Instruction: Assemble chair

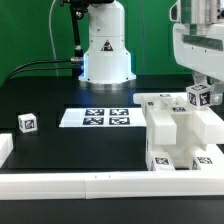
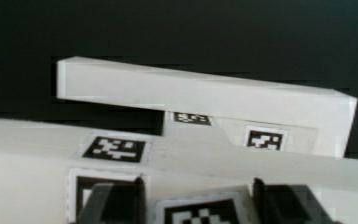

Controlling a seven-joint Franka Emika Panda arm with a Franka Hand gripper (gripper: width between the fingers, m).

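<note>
The partly built chair [image 1: 172,128] is a blocky stack of white tagged slabs and blocks at the exterior view's right. My gripper [image 1: 201,94] hangs over its far right corner, shut on a small white tagged block [image 1: 199,99]. In the wrist view that block [image 2: 202,212] sits between the dark fingers [image 2: 123,200], just above the chair's white slabs [image 2: 194,90] and their tags. A second small tagged block [image 1: 27,122] lies loose on the black table at the exterior view's left.
The marker board [image 1: 108,117] lies flat in the middle of the table. A long white rail [image 1: 100,184] runs along the front edge, with a short white piece [image 1: 5,148] at the left. The arm's white base [image 1: 106,50] stands behind.
</note>
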